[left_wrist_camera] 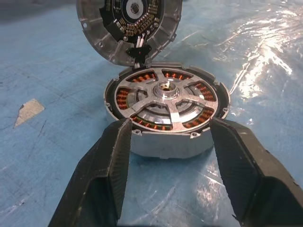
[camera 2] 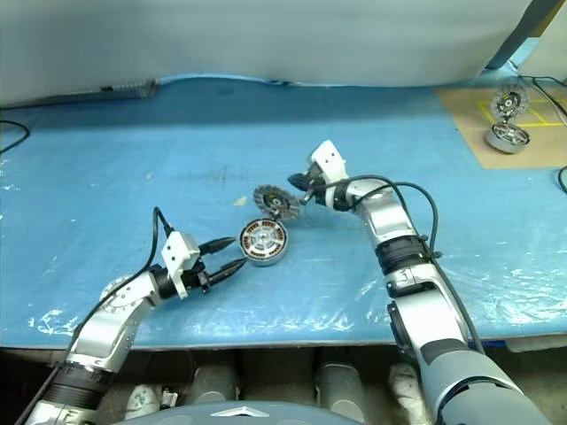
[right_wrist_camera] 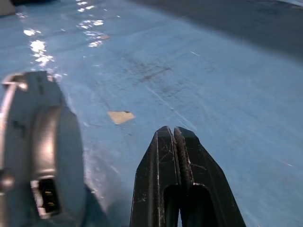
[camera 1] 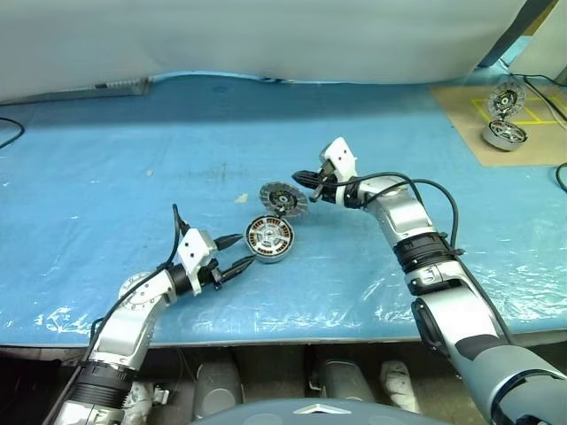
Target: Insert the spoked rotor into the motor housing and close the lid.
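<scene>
Left wrist view, left tool (left_wrist_camera: 165,137) released astride motor housing (left_wrist_camera: 166,113) rim, right tool (right_wrist_camera: 173,137) clenched empty.

Your two head views look forward and down over the blue table (camera 1: 106,159), sharing nearly the same scene. Your left wrist camera sits low and close, facing the motor housing (left_wrist_camera: 166,109) with the lid (left_wrist_camera: 129,29) behind. Your right wrist camera looks across bare table, the lid (right_wrist_camera: 40,151) beside it.
</scene>
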